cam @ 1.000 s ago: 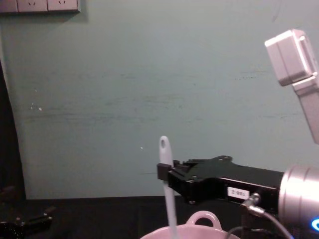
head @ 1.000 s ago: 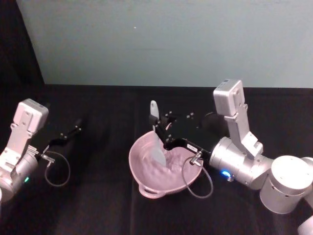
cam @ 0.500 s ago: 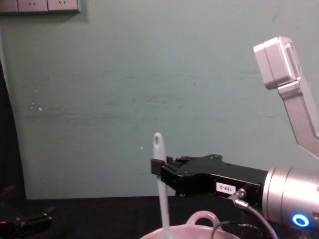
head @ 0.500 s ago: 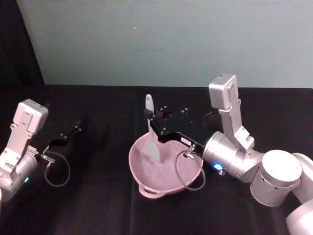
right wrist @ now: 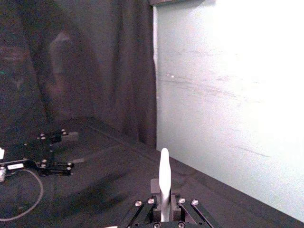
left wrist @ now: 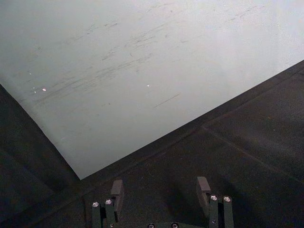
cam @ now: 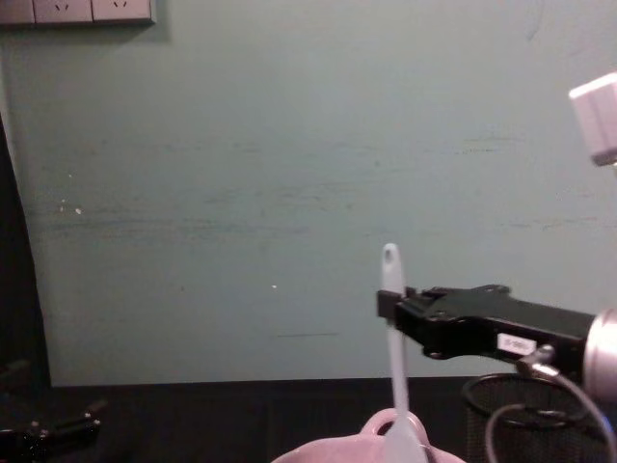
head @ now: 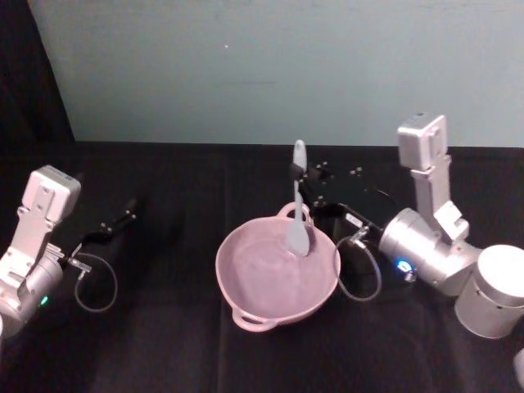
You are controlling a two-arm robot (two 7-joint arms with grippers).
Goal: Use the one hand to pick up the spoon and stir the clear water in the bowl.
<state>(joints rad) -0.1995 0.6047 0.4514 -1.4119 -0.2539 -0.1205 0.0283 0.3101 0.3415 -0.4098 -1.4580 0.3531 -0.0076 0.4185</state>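
Left gripper (head: pixel 117 223): parked above the black table (head: pixel 164 344), well left of the bowl; fingers (left wrist: pixel 116 189) spread wide, nothing between them.

Bowl (head: pixel 246 274): pale pink, smooth, apparently plastic; round with a loop handle at the near and far rim; judged light and liable to slide on the cloth if its wall is pushed. Water inside cannot be made out.

Spoon (head: pixel 297 214): slim white plastic, upright; flat blade down inside the bowl at its far right side, close to the far loop handle; holed end uppermost. Judged light, fairly stiff, smooth and likely to swivel in a pinch; the best hold is high on the handle, below the hole, flat faces against the pads.

Right gripper (cam: pixel 390 305): black, hard-edged, small white label; clamped on the handle just under the hole; reaches in from the right.

Mesh cup (cam: pixel 540 424): black wire, right of the bowl.
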